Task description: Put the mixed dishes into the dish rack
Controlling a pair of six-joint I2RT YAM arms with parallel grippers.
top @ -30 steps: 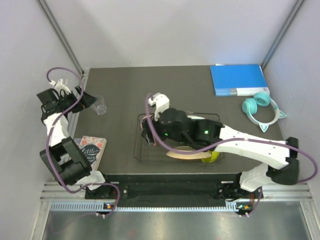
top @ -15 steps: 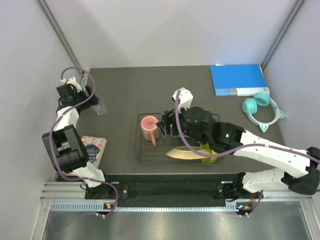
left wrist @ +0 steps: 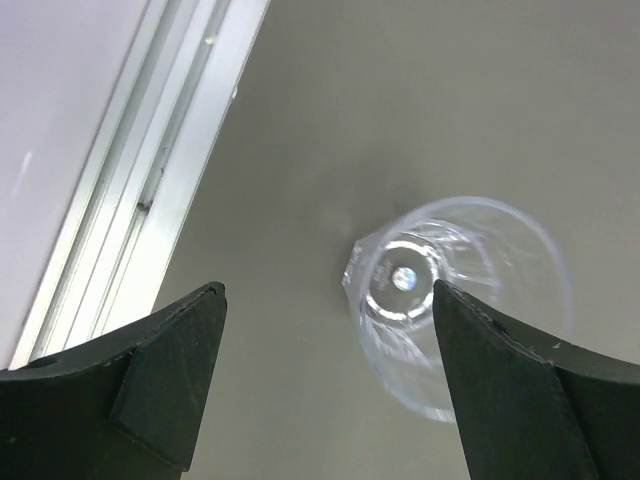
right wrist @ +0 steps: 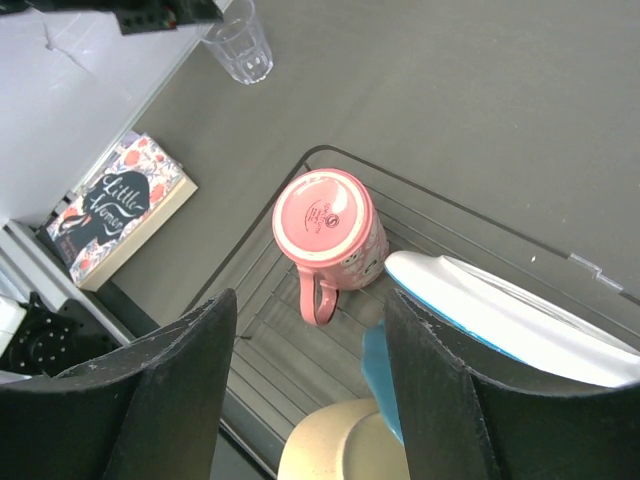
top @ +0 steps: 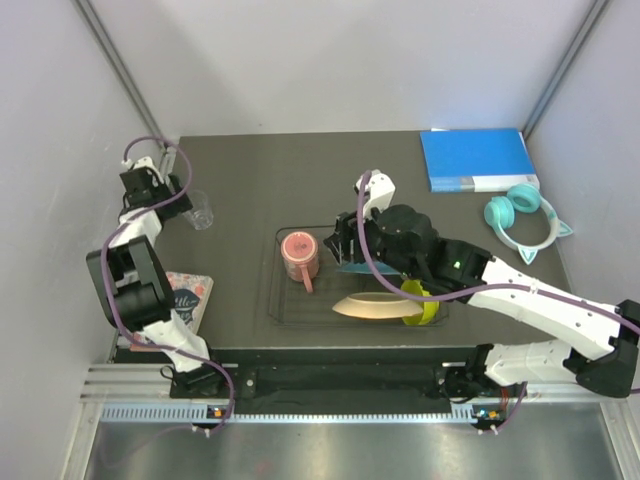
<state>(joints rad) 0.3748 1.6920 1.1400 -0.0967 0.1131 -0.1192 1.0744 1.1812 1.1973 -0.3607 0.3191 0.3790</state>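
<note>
My left gripper's (left wrist: pixel 320 385) jaws stand wide apart and empty, framing the small clear glass (left wrist: pixel 440 290) just ahead. It stands upright on the dark table (left wrist: pixel 400 90) near the left rail, well apart from the dish rack (top: pixel 283 300). I judge I'm lined up to close on it. My right gripper's (right wrist: pixel 305 390) jaws, also apart and empty, hang over the rack, where the pink-red mug (right wrist: pixel 325 225) sits mouth down, likely to drain, beside a white plate (right wrist: pixel 500 310) leaning on edge.

A robotics lab test cell: plain white panels (top: pixel 330 60) held by metal struts (top: pixel 122 70) box in a dark worktop (top: pixel 300 170), with two cabled arms (top: pixel 540 300) bolted to an aluminium rail (top: pixel 560 385) at its edge.
</note>
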